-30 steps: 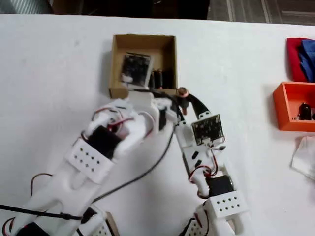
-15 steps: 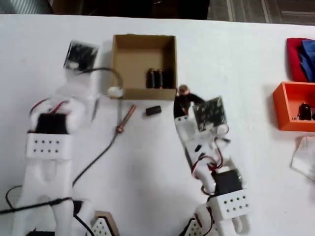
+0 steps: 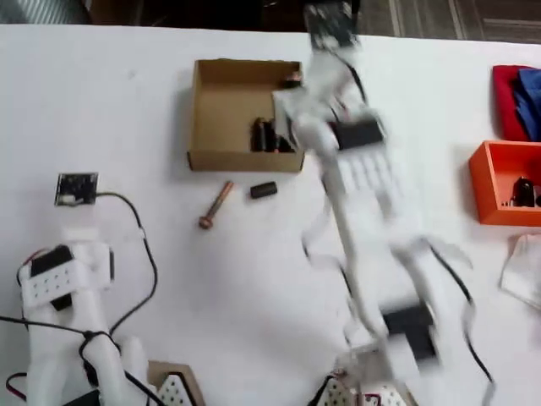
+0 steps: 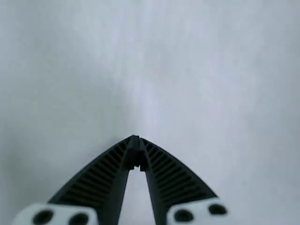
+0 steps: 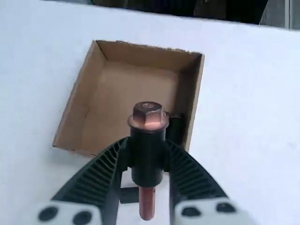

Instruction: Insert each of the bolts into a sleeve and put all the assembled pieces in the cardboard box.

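My right gripper [image 5: 146,143] is shut on a black sleeve [image 5: 147,157] with a copper bolt [image 5: 147,116] pushed through it, held upright in front of the cardboard box [image 5: 77,115]. From above, the right arm stretches over the cardboard box [image 3: 207,101], and the bolt head [image 3: 293,79] shows at its right wall. Assembled pieces [image 3: 269,135] lie inside the box. A loose bolt [image 3: 216,205] and a loose sleeve [image 3: 264,190] lie on the table just in front of it. My left gripper [image 4: 135,140] is shut with nothing in it over bare white table; the left arm [image 3: 63,279] is drawn back at the lower left.
An orange bin [image 3: 489,182] holding a dark part stands at the right edge, with red and blue cloth [image 3: 517,93] behind it and a white cloth [image 3: 524,271] in front. A black cable [image 3: 144,254] trails from the left arm.
The left arm pulled away from the box front to the lower left, uncovering the loose bolt and sleeve. The right arm carried its bolt-and-sleeve piece from the box's front corner up over the box.
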